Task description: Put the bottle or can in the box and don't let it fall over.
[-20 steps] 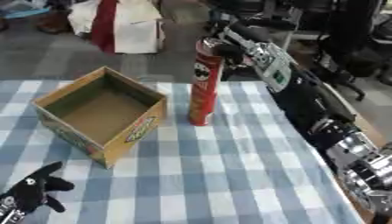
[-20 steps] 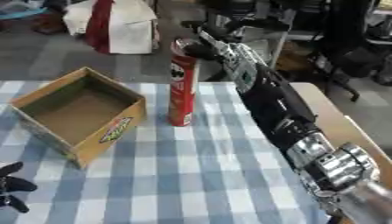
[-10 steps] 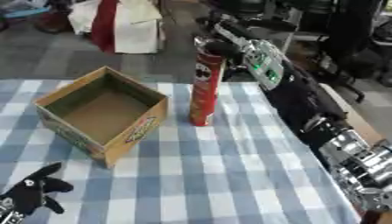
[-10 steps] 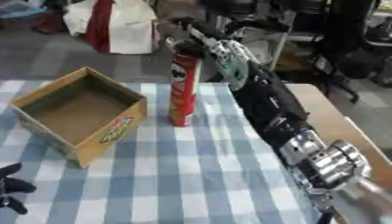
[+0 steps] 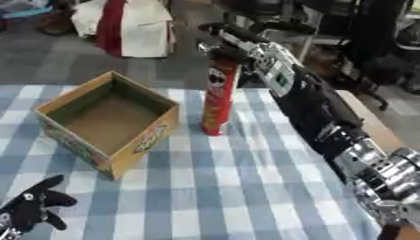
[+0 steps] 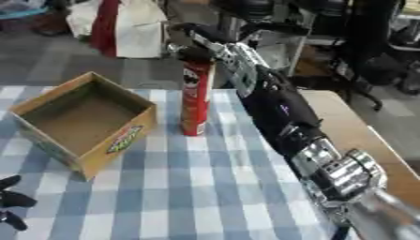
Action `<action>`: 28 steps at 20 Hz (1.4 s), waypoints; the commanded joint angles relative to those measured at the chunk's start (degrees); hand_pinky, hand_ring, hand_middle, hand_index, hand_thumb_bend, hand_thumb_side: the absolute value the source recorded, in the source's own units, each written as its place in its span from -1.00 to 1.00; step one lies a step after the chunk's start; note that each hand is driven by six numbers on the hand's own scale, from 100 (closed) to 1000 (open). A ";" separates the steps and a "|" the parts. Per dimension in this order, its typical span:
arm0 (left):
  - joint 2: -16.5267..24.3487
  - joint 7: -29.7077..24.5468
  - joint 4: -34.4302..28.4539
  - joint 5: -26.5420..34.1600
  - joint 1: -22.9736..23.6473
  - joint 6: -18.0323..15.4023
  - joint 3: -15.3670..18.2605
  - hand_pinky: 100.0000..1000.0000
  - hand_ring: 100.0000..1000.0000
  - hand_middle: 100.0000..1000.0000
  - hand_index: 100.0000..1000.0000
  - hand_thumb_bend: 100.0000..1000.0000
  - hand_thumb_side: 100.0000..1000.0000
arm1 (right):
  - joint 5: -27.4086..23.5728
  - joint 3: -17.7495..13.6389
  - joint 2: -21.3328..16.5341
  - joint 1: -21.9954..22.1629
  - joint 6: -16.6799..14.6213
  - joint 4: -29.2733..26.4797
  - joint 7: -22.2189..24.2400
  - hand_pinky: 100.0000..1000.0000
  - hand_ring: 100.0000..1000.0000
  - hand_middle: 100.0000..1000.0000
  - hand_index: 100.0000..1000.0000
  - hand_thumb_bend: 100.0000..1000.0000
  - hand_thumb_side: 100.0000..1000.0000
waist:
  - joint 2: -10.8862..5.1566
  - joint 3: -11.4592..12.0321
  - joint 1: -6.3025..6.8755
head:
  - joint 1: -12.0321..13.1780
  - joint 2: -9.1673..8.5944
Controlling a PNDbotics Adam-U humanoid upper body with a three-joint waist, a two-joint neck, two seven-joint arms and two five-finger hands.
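- Standing upright on our checked counter [image 5: 246, 187], the tall red can [image 5: 218, 101] sits just right of the open cardboard box [image 5: 111, 122], outside it.
- Our right hand [image 5: 226, 40] reaches in from the right, fingers open and stretched out at the can's top.
- Our left hand [image 5: 33, 208] rests at the lower left corner, fingers relaxed, holding nothing.
- We see the box tilted askew, its inside bare.
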 commanded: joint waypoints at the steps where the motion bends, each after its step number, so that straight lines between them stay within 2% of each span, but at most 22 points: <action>1: 0.09 -0.15 -1.28 0.32 -0.83 0.01 -0.10 0.05 0.50 0.28 0.96 -0.80 1.00 | 3.08 -0.13 -1.11 -0.79 0.12 -0.60 0.80 0.91 0.90 0.91 1.00 -1.00 0.98 | -0.62 -0.02 0.26 | -0.32 -0.49; 6: 0.08 -0.17 -1.34 0.36 -0.91 -0.02 -0.09 0.05 0.50 0.28 0.95 -0.80 1.00 | 6.11 -0.22 -0.86 -0.38 0.25 -0.11 2.66 0.94 0.89 0.91 1.00 -1.00 1.00 | -0.63 -0.01 0.28 | -0.48 -0.66; 10: 0.07 -0.18 -1.33 0.43 -0.92 0.01 -0.09 0.04 0.51 0.28 0.95 -0.80 1.00 | 7.99 -0.23 -0.62 -0.04 0.33 0.48 5.47 0.87 0.86 0.92 1.00 -1.00 0.98 | -0.67 -0.08 0.31 | -0.59 -0.78; 13: 0.04 -0.16 -1.32 0.45 -0.93 0.03 -0.11 0.04 0.51 0.28 0.95 -0.80 1.00 | 8.98 -0.24 -0.24 0.34 0.26 0.68 7.76 0.84 0.85 0.93 1.00 -1.00 0.51 | -0.66 -0.16 0.35 | -0.58 -0.72; 14: 0.03 -0.14 -1.34 0.47 -0.94 0.03 -0.11 0.04 0.51 0.28 0.95 -0.80 1.00 | 9.24 -0.29 -0.09 0.49 0.24 0.72 8.33 0.82 0.85 0.93 1.00 -1.00 0.25 | -0.64 -0.19 0.37 | -0.59 -0.69; 15: 0.03 -0.13 -1.35 0.49 -0.95 0.03 -0.11 0.04 0.51 0.28 0.95 -0.80 1.00 | 9.48 -0.31 0.08 0.67 0.25 0.83 8.84 0.77 0.84 0.93 1.00 -1.00 -0.13 | -0.62 -0.21 0.40 | -0.64 -0.66; 16: 0.03 -0.13 -1.35 0.50 -0.95 0.05 -0.11 0.04 0.51 0.28 0.95 -0.80 1.00 | 9.67 -0.35 0.25 0.83 0.27 0.96 9.30 0.74 0.83 0.93 1.00 -1.00 -0.31 | -0.59 -0.24 0.42 | -0.68 -0.65; 17: 0.02 -0.13 -1.36 0.51 -0.94 0.06 -0.13 0.04 0.51 0.28 0.95 -0.80 1.00 | 9.71 -0.42 0.47 0.99 0.29 1.09 9.67 0.63 0.78 0.92 1.00 -1.00 -0.60 | -0.55 -0.27 0.44 | -0.74 -0.66; 18: 0.02 -0.14 -1.36 0.50 -0.94 0.06 -0.14 0.04 0.51 0.28 0.95 -0.80 1.00 | 9.63 -0.50 0.62 1.11 0.30 1.16 9.90 0.63 0.78 0.92 1.00 -1.00 -0.60 | -0.53 -0.30 0.45 | -0.77 -0.67; 19: 0.01 -0.16 -1.36 0.49 -0.93 0.06 -0.15 0.04 0.51 0.28 0.95 -0.80 1.00 | 9.37 -0.60 0.78 1.23 0.28 1.15 9.98 0.40 0.66 0.89 1.00 -1.00 -0.62 | -0.49 -0.32 0.47 | -0.79 -0.66; 20: 0.00 -0.16 -1.37 0.50 -0.93 0.06 -0.15 0.04 0.51 0.28 0.95 -0.80 1.00 | 8.99 -0.67 0.89 1.35 0.27 1.11 9.94 0.36 0.64 0.88 1.00 -1.00 -0.62 | -0.46 -0.34 0.48 | -0.81 -0.65; 21: -0.01 -0.14 -1.38 0.49 -0.93 0.07 -0.14 0.04 0.51 0.28 0.95 -0.80 1.00 | 8.40 -0.76 1.04 1.47 0.22 1.01 9.72 0.04 0.45 0.74 0.96 -1.00 -0.65 | -0.42 -0.36 0.49 | -0.86 -0.67; 23: -0.03 -0.08 -1.37 0.47 -0.93 0.12 -0.12 0.04 0.51 0.29 0.95 -0.80 1.00 | 6.74 -0.88 1.28 1.70 0.07 0.66 8.78 -0.35 0.20 0.53 0.78 -1.00 -0.70 | -0.36 -0.39 0.51 | -0.98 -0.78; 24: -0.05 -0.03 -1.37 0.46 -0.93 0.15 -0.11 0.04 0.51 0.28 0.95 -0.80 1.00 | 5.83 -0.86 1.34 1.83 -0.07 0.38 8.00 -0.43 0.16 0.49 0.73 -1.00 -0.70 | -0.34 -0.41 0.51 | -1.01 -0.84; 25: -0.06 0.00 -1.37 0.46 -0.94 0.17 -0.11 0.04 0.51 0.28 0.95 -0.80 1.00 | 5.03 -0.83 1.39 1.93 -0.18 0.08 7.09 -0.80 -0.04 0.26 0.50 -1.00 -0.73 | -0.32 -0.42 0.52 | -1.02 -0.90; 26: -0.07 0.04 -1.38 0.47 -0.95 0.19 -0.11 0.04 0.51 0.28 0.95 -0.80 1.00 | 4.23 -0.81 1.41 2.02 -0.30 -0.28 5.91 -0.90 -0.09 0.19 0.45 -1.00 -0.74 | -0.30 -0.44 0.52 | -1.03 -0.95; 27: -0.08 0.06 -1.39 0.49 -0.96 0.21 -0.12 0.04 0.51 0.29 0.95 -0.80 1.00 | 3.50 -0.78 1.40 2.07 -0.42 -0.65 4.69 -1.00 -0.24 -0.02 0.24 -1.00 -0.77 | -0.30 -0.44 0.52 | -1.05 -1.00; 28: -0.09 0.08 -1.41 0.52 -0.96 0.22 -0.13 0.04 0.51 0.28 0.95 -0.80 1.00 | 2.81 -0.73 1.34 2.11 -0.57 -1.15 3.21 -1.00 -0.35 -0.13 0.11 -1.00 -0.48 | -0.29 -0.45 0.52 | -1.08 -1.06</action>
